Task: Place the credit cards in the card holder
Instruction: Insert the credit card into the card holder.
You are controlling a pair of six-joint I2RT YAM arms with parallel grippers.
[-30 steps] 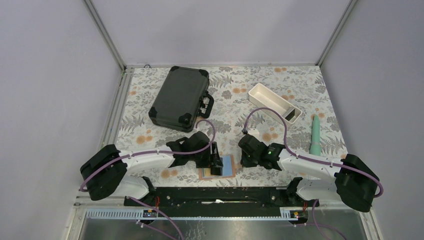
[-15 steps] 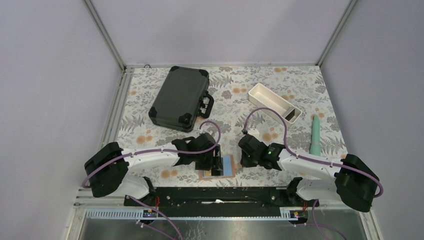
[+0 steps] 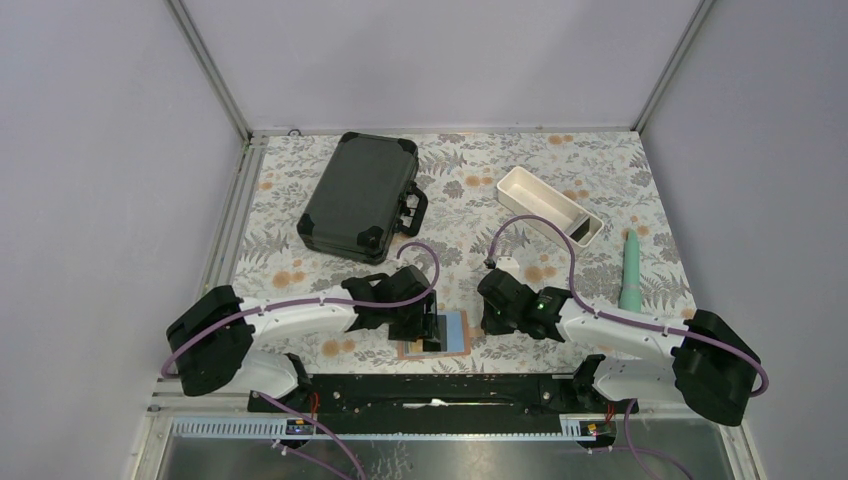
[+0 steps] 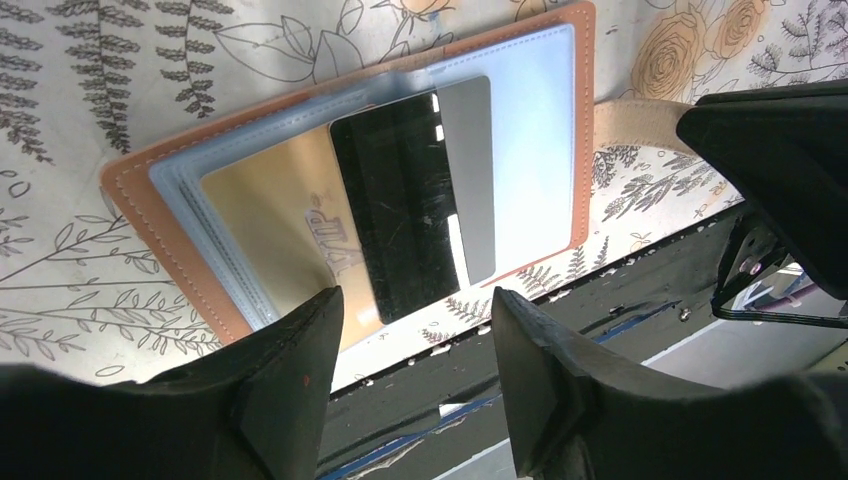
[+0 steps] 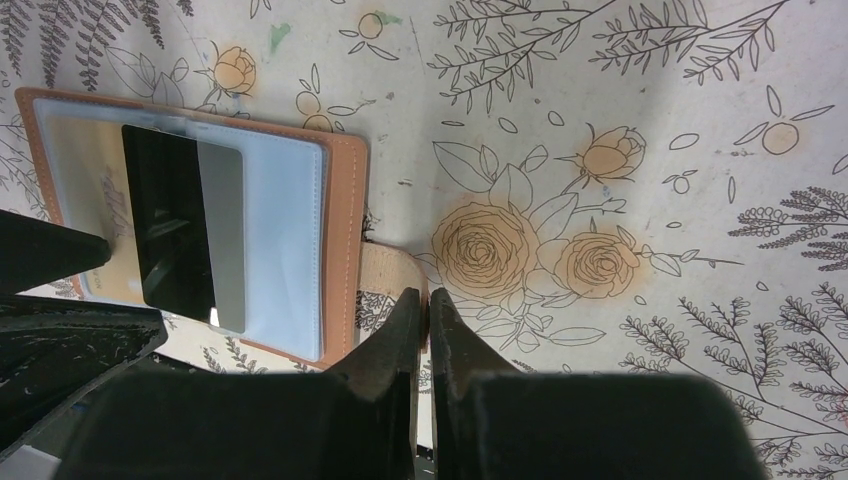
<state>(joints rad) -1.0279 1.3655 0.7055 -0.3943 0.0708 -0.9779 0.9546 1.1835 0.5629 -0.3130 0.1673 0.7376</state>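
Left wrist, centre frame: left gripper (image 4: 415,310) part open, empty; slide black card (image 4: 400,200) squarely into card holder (image 4: 530,120); right gripper (image 5: 428,298) closed, tips at strap (image 5: 385,275).

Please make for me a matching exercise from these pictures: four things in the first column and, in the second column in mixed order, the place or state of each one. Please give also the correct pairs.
Things:
1. case
2. tray
3. card holder
4. black card

Places or states:
A. lying on pale blue
B. black, shut, on the far left side
C. open flat at the near edge
D. white, on the far right side

Pairs: 1-B, 2-D, 3-C, 4-A
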